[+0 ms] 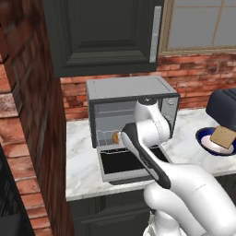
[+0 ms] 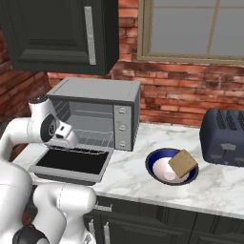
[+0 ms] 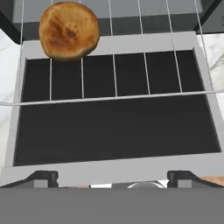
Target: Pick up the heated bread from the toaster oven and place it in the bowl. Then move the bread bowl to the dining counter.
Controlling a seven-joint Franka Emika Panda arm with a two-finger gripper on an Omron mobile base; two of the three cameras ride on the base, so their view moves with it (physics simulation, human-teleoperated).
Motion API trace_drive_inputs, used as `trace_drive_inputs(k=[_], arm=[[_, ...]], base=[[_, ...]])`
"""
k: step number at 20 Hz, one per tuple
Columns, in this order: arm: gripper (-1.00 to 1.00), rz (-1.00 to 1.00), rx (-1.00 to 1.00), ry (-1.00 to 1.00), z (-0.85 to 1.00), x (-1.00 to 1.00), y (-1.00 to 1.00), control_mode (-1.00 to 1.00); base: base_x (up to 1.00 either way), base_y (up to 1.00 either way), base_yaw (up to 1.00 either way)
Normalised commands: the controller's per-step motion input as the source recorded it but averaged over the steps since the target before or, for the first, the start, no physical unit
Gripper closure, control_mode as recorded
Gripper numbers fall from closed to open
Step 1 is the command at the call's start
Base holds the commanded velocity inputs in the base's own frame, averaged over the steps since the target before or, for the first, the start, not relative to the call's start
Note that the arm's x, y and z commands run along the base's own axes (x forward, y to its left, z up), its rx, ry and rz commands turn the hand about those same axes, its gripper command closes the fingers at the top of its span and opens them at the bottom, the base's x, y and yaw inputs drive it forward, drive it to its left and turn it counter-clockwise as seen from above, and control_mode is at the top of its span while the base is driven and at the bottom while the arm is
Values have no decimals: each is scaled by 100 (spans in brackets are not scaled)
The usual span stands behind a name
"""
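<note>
Bread (image 3: 68, 29), upper left of hand view on rack, prob. light & crushable—pinch edges gently; gripper (image 3: 112, 177) spread wide, empty.

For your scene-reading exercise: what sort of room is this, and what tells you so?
A kitchen: a toaster oven and a toaster stand on a marble counter against a brick wall, with dark cabinets above.

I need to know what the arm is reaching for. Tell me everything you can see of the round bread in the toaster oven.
The heated bread is a small round bun, golden brown with darker toasted patches on its crust. It lies on the wire rack, toward the left side of the toaster oven, whose door hangs open. Nothing grips it: the tool stands open, short of it.
</note>
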Motion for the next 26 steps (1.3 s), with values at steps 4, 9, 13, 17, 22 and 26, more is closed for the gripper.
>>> trace_drive_inputs(k=[4,9,13,17,22,26], arm=[[-100,0,-3,-29,74,27,11,-100],[-100,1,0,-13,4,28,2,-100],[-100,0,0,0,-2,12,0,-100],[-100,0,0,0,-6,19,7,-100],[-100,-1,0,0,-1,37,24,-100],[-100,0,0,0,-11,24,19,-100]], base=[[0,0,0],[0,0,0],[0,0,0],[0,0,0],[0,0,0],[0,0,0]])
